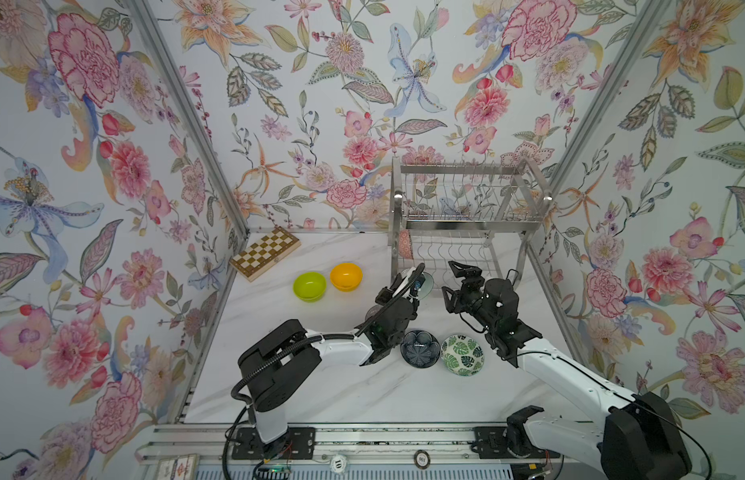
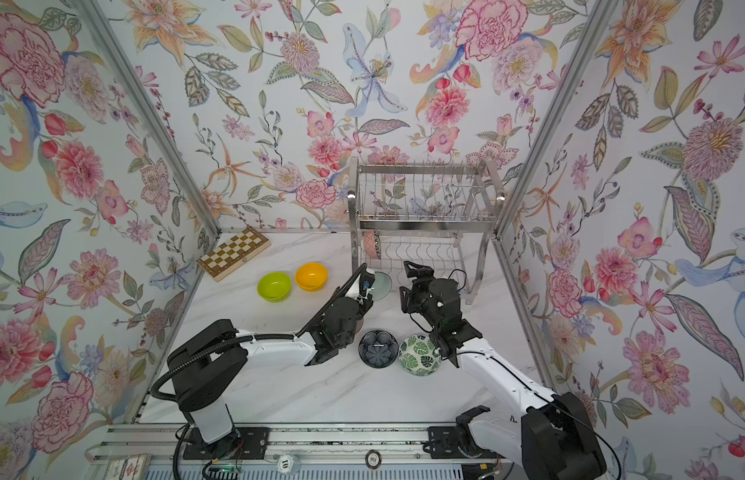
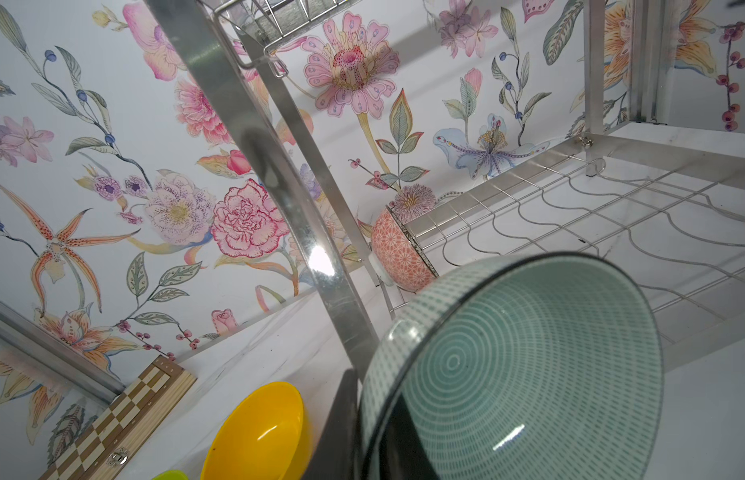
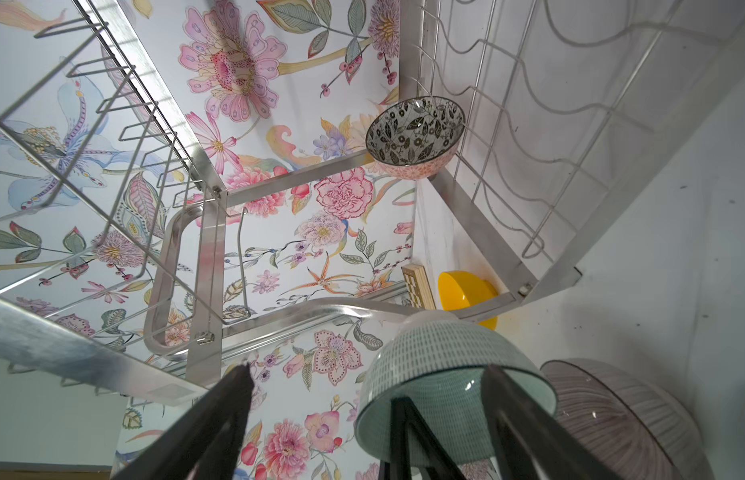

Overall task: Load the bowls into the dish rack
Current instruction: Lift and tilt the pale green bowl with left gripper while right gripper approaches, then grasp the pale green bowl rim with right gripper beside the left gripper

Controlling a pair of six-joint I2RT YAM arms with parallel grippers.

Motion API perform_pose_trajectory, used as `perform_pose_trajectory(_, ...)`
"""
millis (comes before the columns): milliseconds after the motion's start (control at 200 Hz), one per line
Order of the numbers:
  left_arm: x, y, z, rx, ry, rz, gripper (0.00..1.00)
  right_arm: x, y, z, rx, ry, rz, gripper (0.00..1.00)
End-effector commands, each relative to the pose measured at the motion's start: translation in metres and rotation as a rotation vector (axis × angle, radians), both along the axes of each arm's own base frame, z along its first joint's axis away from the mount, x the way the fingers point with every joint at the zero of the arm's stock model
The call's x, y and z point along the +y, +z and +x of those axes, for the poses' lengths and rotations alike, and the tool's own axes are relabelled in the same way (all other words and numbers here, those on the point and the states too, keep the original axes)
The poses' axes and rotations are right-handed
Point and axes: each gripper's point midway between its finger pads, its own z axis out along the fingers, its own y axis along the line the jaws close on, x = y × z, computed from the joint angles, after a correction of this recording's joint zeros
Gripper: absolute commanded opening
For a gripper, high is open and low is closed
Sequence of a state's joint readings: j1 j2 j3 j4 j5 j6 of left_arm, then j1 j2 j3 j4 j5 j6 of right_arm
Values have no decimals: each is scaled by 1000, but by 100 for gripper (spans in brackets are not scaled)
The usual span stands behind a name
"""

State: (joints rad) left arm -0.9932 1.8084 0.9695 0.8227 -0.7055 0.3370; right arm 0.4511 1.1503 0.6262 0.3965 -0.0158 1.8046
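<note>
1. In both top views the left tool (image 1: 418,277) pinches the pale mint bowl (image 1: 428,286) before the lower shelf of the dish rack (image 1: 466,226); the right tool (image 1: 452,280) stands wide beside it.
2. Left wrist: bowl tilted; I'd clear the rack's front leg (image 3: 287,216).
3. Right wrist: slot it near the black-and-white patterned bowl (image 4: 415,137).

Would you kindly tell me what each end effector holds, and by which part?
The left end effector grips the pale mint bowl by its rim; the right end effector is open and holds nothing.
</note>
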Motion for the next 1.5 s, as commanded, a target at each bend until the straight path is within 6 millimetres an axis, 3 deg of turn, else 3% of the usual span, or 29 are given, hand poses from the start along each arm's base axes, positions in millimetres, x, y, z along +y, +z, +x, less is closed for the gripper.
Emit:
perform_pose_trajectory(0,-15,30,2,-70,-26,-103,0,6,18,-4,-28,-3,108,85)
perform_pose_trajectory(585,-25,28,6,-75,-44,-133,0,12,26,2,-41,-56,247,72)
perform_pose_trajectory(1011,-24,24,4,-82,-40,-117,0,28,17,19,-26,-60,326,61)
perform_pose_trajectory(1181,-23,22,3,-84,-41,-110,0,38,19,25,-34,-41,350,51)
perform_pose_trajectory(1496,-21,21,0,-89,-43,-110,0,37,14,31,-30,-62,339,28)
